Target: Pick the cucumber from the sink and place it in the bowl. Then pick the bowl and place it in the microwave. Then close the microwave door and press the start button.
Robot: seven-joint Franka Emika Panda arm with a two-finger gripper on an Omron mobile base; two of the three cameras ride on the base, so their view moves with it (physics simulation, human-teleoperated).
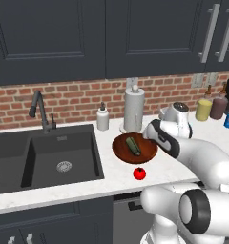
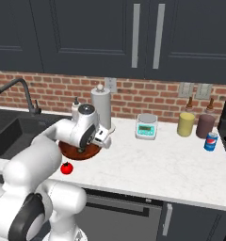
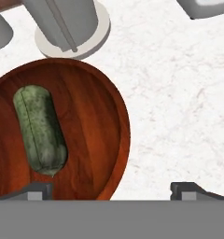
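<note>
The white marble table (image 1: 116, 178) carries everything, with the black matte double-basin sink (image 1: 49, 157) set into its left end. Near the sink's right edge sits the wide, shallow reddish-brown wooden bowl (image 3: 93, 140), and the stubby dark green cucumber (image 3: 39, 130) lies flat inside it, so that first step looks finished. The pincer (image 3: 111, 190) hovers above the bowl's rim, jaws spread wide and holding nothing, probably ready to take the bowl. A small red tomato (image 1: 139, 173) rests just beside the bowl.
</note>
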